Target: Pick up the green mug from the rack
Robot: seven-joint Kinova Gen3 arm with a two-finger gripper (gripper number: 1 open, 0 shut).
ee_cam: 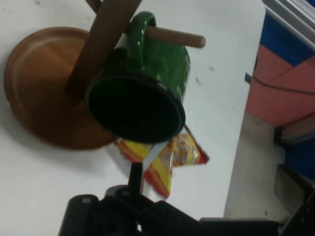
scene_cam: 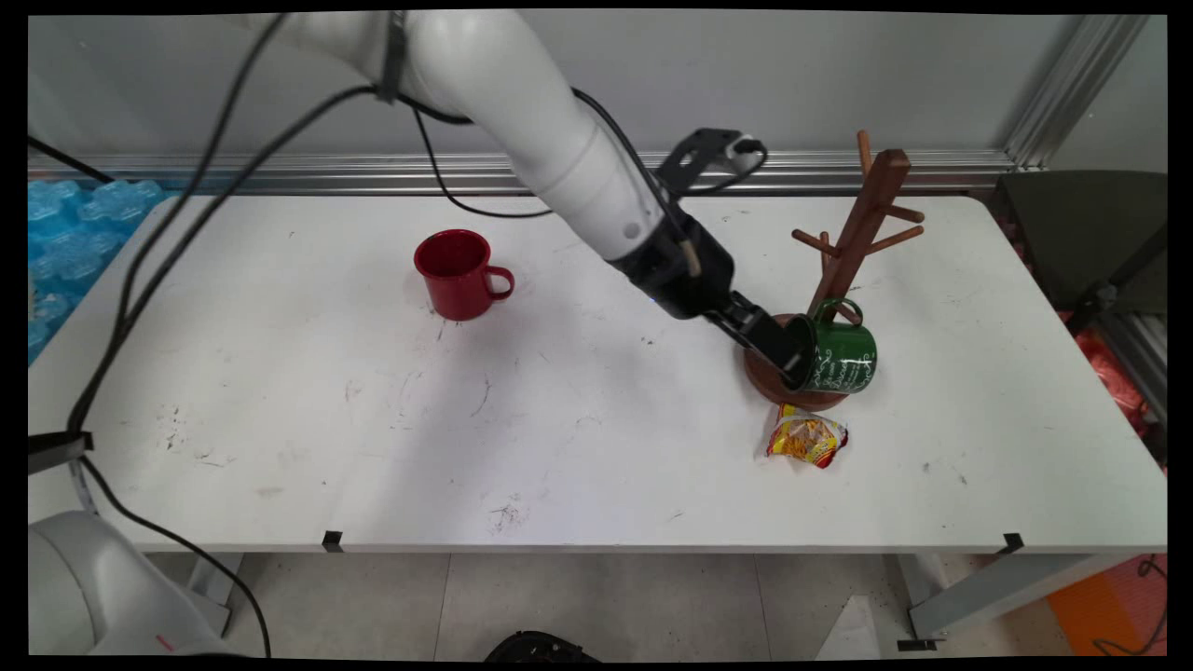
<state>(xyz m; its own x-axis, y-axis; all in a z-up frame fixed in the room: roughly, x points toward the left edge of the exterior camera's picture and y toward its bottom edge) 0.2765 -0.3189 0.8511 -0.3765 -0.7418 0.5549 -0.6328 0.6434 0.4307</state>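
Note:
A dark green mug point(scene_cam: 839, 356) with white lettering hangs by its handle on a low peg of the wooden mug tree point(scene_cam: 862, 224), lying sideways over the tree's round base point(scene_cam: 769, 382). My gripper point(scene_cam: 788, 359) is right at the mug's open mouth, on its left side. In the hand view the green mug point(ee_cam: 147, 93) faces me mouth-on, its handle looped over the peg point(ee_cam: 177, 37), and the gripper point(ee_cam: 137, 169) sits just below its rim. A yellow and red snack packet point(scene_cam: 807, 438) lies in front of the base.
A red mug point(scene_cam: 459, 273) stands upright at the table's middle left, handle to the right. Black cables hang from the arm on the left. Blue packaging point(scene_cam: 65, 233) lies past the table's left edge. A dark box point(scene_cam: 1081, 233) stands beyond the right edge.

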